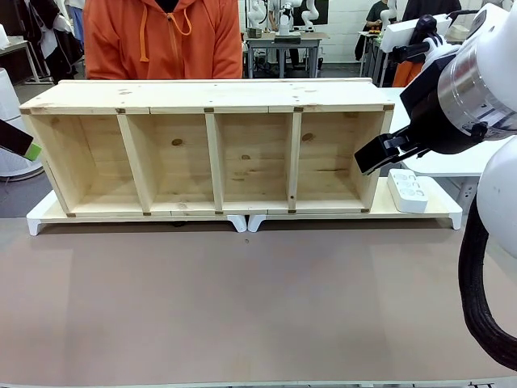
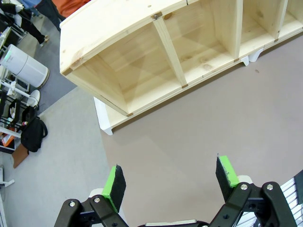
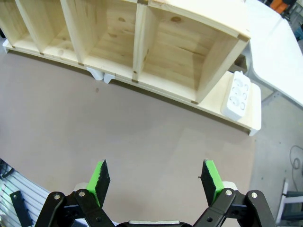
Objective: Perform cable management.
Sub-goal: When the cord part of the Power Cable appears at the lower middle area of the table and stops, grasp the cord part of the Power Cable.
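Observation:
The cable is out of view. My left gripper (image 2: 171, 183) hangs open above the brown tabletop, short of the shelf's left end, with nothing between its green pads; one of its fingers (image 1: 31, 150) pokes in at the left edge of the front view. My right gripper (image 3: 156, 183) is open and empty too, held over the tabletop in front of the shelf's right end. The right arm (image 1: 477, 89) reaches in from the upper right.
A long wooden shelf (image 1: 210, 95) with several open compartments lies along the table's far side on white boards (image 1: 428, 212). A white power strip (image 1: 408, 191) (image 3: 236, 94) rests beside its right end. A person in an orange hoodie (image 1: 161, 40) stands behind it.

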Controlling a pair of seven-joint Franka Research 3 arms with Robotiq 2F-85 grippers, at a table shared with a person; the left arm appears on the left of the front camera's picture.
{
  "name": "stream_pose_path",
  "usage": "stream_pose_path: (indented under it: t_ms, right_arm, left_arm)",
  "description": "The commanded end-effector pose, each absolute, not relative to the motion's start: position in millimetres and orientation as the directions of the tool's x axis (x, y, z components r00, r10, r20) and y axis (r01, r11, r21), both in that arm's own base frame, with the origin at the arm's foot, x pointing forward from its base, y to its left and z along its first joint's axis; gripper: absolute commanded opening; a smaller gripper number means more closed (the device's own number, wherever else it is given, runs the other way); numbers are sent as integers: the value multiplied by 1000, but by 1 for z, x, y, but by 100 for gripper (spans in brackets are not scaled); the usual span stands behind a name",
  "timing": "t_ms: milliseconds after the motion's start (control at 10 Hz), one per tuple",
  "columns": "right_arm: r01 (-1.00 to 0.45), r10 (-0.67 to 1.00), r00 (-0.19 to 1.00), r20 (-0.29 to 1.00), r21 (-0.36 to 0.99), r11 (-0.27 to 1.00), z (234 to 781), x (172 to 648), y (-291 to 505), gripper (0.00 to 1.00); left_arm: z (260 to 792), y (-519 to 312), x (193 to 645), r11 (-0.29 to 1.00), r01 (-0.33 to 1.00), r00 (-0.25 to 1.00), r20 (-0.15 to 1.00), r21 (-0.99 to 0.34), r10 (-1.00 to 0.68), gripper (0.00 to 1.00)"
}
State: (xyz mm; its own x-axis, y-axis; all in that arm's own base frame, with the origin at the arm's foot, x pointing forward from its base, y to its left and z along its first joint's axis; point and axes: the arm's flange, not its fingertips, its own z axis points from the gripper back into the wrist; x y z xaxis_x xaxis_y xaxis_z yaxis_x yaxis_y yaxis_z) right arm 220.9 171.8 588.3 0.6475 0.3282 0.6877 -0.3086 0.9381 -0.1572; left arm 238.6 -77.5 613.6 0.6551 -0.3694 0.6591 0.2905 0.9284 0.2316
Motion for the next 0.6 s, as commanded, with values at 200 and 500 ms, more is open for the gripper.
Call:
stream_pose_path:
  t_ms: [200, 500]
  right_arm:
    - [-312, 335, 646, 686, -164, 936, 588, 221, 172, 100]
    - [-312, 335, 646, 686, -164, 936, 588, 221, 172, 100]
  left_arm:
    - [613, -78, 240, 930, 287, 655, 661, 231, -366, 100]
    - [613, -78, 240, 930, 287, 655, 661, 231, -366, 100]
